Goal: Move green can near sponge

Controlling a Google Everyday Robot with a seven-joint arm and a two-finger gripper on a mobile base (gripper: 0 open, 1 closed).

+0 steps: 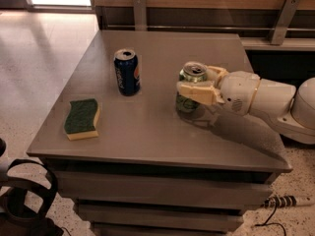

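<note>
The green can [189, 89] stands upright, held just above the grey table [147, 132] near its middle right. My gripper [195, 82] reaches in from the right on a white arm and is shut on the can, with one cream finger [193, 90] across its front and the other behind it. The sponge [82, 118], dark green on top over yellow foam, lies flat near the table's front left corner, well to the left of the can.
A dark blue Pepsi can [127, 72] stands upright between the sponge and the green can, a little further back. A wooden wall with metal brackets [139, 12] runs behind the table. A power strip [289, 201] lies on the floor at lower right.
</note>
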